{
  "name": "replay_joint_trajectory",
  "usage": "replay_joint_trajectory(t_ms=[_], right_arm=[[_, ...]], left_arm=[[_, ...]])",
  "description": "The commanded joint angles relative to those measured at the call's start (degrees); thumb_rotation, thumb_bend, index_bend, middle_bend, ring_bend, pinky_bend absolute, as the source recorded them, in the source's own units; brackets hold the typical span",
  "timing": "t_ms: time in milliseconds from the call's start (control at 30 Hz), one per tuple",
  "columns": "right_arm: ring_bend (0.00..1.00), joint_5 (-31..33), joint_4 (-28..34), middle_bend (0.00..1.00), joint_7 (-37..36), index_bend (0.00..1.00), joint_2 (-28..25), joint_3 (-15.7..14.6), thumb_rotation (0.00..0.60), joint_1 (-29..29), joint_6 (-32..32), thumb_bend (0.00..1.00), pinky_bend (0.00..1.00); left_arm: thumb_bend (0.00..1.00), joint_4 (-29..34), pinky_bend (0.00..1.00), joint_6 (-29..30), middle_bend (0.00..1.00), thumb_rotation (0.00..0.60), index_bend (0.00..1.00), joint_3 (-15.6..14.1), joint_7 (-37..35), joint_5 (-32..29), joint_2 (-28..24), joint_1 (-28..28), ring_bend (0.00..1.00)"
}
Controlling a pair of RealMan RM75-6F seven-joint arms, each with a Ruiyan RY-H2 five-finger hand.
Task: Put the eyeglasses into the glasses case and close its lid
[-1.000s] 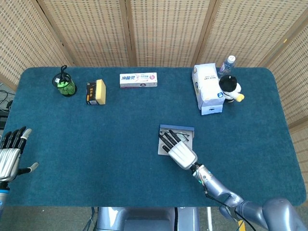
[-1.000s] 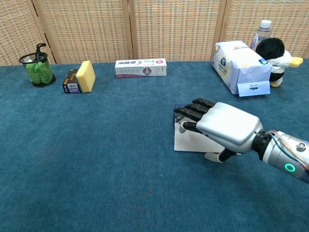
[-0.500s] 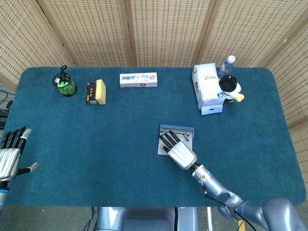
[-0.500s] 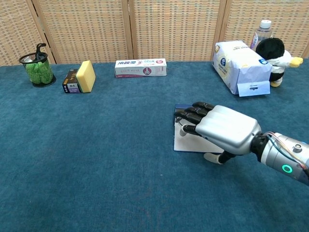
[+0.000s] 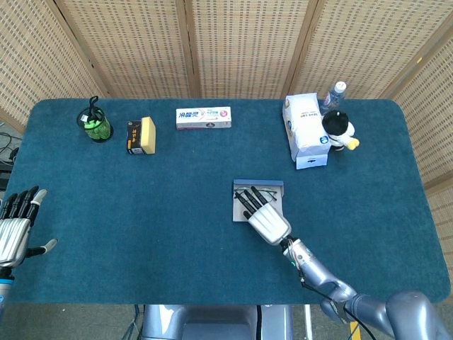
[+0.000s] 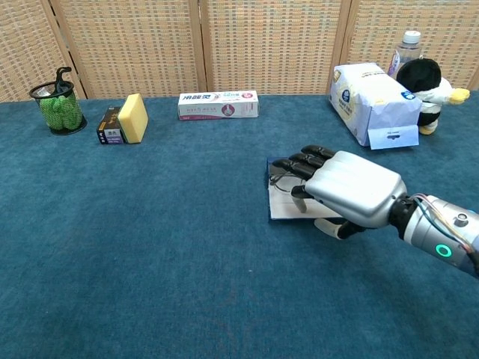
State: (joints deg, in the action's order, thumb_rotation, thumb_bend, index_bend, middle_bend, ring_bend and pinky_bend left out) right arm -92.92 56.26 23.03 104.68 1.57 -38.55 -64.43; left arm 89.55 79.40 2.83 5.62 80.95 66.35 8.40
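Looking at the glasses case (image 5: 259,199) in the middle of the blue table (image 5: 141,212), the eyeglasses (image 6: 283,182) already lie inside it. The lid is not shut yet, so that job is left. The right hand (image 6: 350,190) lies flat over the case, fingers partly bent, holding nothing. The left hand (image 5: 15,225) waits far off, fingers spread, holding nothing.
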Motion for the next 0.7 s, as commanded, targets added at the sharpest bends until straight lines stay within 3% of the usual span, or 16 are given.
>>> replay_joint_trajectory(t_ms=[33,267,700], right_arm=[[0.00,0.4,-0.1,0.00,-0.1,0.43,0.1,0.5,0.600,-0.2,0.1,0.49,0.04],[0.00,1.5,-1.4,0.00,0.2,0.43,1.1,1.8,0.600,-0.9,1.0,0.49,0.04],[0.00,6.6,-8.2,0.00,-0.8,0.43,4.2,7.0,0.600,-3.3,3.1,0.49,0.04]], left_arm=[[0.00,0.0,0.00,0.0,0.00,0.600,0.00,0.0,0.1,-0.1,0.0,0.0,0.00],[0.00,0.0,0.00,-0.1,0.00,0.600,0.00,0.1,0.2,-0.2,0.0,0.0,0.00],[0.00,-0.1,0.00,-0.4,0.00,0.600,0.00,0.2,-0.2,-0.6,-0.1,0.1,0.00]])
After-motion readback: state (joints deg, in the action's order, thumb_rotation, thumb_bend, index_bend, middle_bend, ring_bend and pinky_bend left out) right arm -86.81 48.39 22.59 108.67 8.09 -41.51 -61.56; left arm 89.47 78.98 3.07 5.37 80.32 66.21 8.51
